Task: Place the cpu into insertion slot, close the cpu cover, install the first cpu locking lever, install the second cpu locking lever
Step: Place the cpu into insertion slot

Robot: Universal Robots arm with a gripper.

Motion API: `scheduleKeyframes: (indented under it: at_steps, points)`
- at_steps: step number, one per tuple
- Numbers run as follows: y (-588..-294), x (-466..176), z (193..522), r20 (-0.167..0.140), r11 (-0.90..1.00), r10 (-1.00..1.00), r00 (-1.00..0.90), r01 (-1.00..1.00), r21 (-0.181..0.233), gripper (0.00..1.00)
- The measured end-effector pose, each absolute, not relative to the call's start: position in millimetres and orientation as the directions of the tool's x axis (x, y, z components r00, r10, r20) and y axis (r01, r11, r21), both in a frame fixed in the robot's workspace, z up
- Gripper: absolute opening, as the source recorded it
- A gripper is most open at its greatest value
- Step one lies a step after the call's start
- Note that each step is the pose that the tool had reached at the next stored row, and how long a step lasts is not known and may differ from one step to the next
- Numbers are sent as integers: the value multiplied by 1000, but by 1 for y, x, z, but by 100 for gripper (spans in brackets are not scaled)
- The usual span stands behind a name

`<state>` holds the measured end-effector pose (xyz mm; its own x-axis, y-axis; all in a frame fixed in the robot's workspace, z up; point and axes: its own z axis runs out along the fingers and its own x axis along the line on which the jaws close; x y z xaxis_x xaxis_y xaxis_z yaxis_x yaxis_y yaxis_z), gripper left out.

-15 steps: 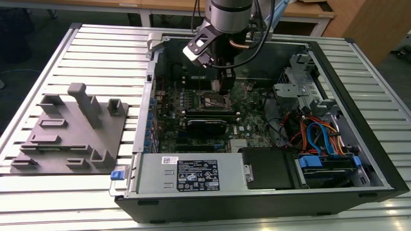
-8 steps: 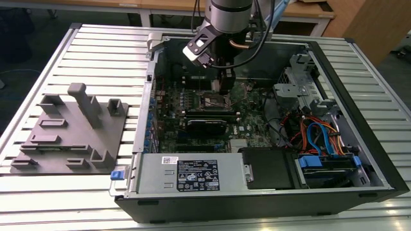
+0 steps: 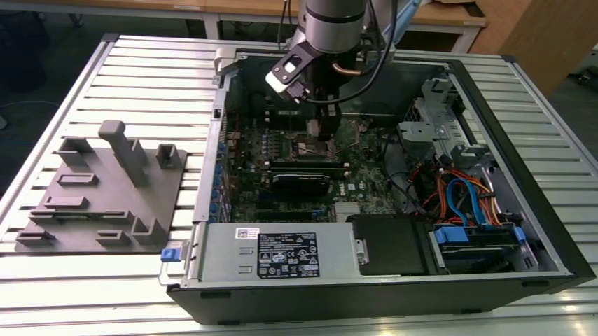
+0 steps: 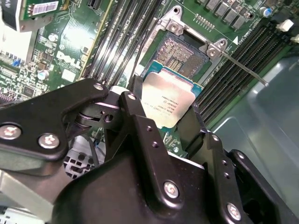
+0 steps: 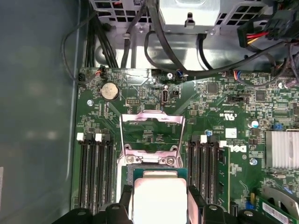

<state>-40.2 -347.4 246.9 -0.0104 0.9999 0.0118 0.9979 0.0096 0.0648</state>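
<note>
Table (image 3: pixel 112 63): slatted metal surface carrying everything in the exterior view.
Computer case (image 3: pixel 374 301): black tower lying on its side, open side up, on the exterior view's right half of the table.
Fixture plate (image 3: pixel 94 203): grey moulded plate with upright blocks, lying just beside the case on the exterior view's left.
Arm (image 3: pixel 332 24): reaches down into the open case from the far side, over the middle of the board.
Motherboard (image 5: pixel 224 107): green board lying flat on the case floor, with cables running along its far edge.
Memory slots (image 5: pixel 96 172): long narrow black rows on both sides of the socket area.
Cpu cover (image 5: pixel 150 119): thin metal frame with a square window, swung open and away from the socket; green board shows through the window.
Insertion slot (image 4: pixel 180 53): uncovered, its dark centre and contact field showing beyond the chip's far edge.
Fingers (image 4: pixel 140 121): black, closed narrowly on two opposite edges of the chip.
Cpu (image 4: pixel 170 100): silver top facing up, gripped over the near part of the insertion slot; whether it is seated cannot be told.
Locking lever (image 4: pixel 243 70): thin metal rod, unlatched, slanting out from a socket corner.
Coin battery (image 5: pixel 109 91): round and silver, on the board beyond the cover.
</note>
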Motion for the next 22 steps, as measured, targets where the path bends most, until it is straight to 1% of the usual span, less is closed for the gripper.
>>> scheduleKeyframes:
  at_steps: [10, 22]
  points:
    - [-345, -43, 230, 12, 10, 1000, -10, 998, 65, 54]
    - [-345, -43, 226, 12, 10, 1000, -10, 998, 66, 54]
